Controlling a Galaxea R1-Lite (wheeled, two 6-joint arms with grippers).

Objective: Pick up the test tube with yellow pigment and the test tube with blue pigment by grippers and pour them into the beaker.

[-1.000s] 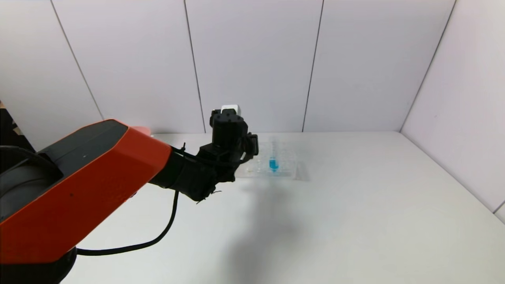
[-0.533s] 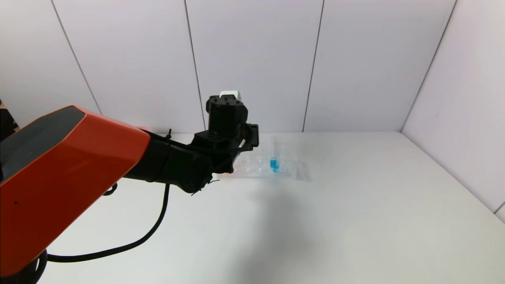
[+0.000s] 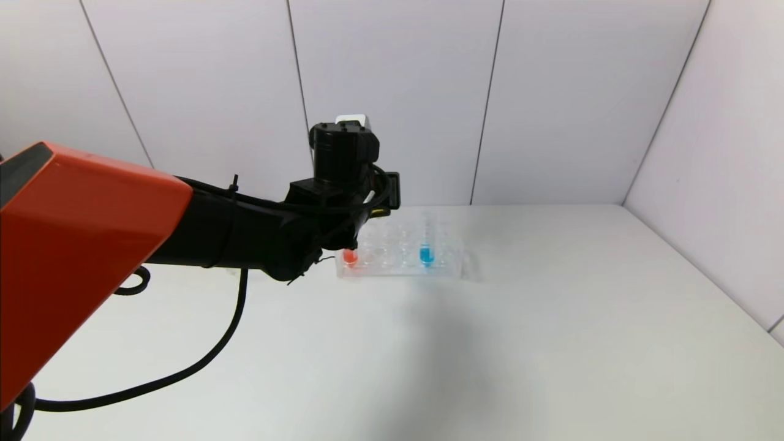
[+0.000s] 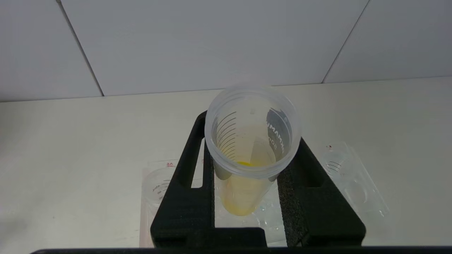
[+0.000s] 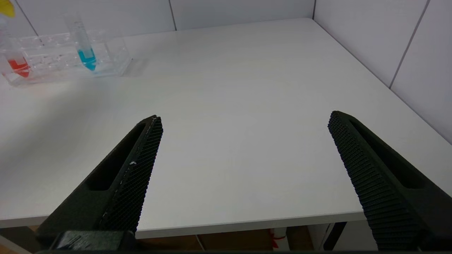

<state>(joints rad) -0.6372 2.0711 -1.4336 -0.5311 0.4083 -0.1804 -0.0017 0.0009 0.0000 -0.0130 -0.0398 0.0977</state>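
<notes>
My left gripper is shut on the test tube with yellow pigment. That tube hangs upright, and the left wrist view looks down into its open mouth. In the head view the left gripper is raised above the left end of the clear rack. The test tube with blue pigment stands in the rack's right half. It also shows in the right wrist view. My right gripper hangs open and holds nothing, near the table's front edge. The beaker is out of view.
A tube with red-orange liquid stands at the rack's left end, just below my left gripper. White wall panels close the table at the back and right. A black cable trails from the left arm over the table.
My left arm has risen and drawn slightly left with the yellow tube in its grip. The red-orange tube, hidden behind the arm before, now shows in the rack.
</notes>
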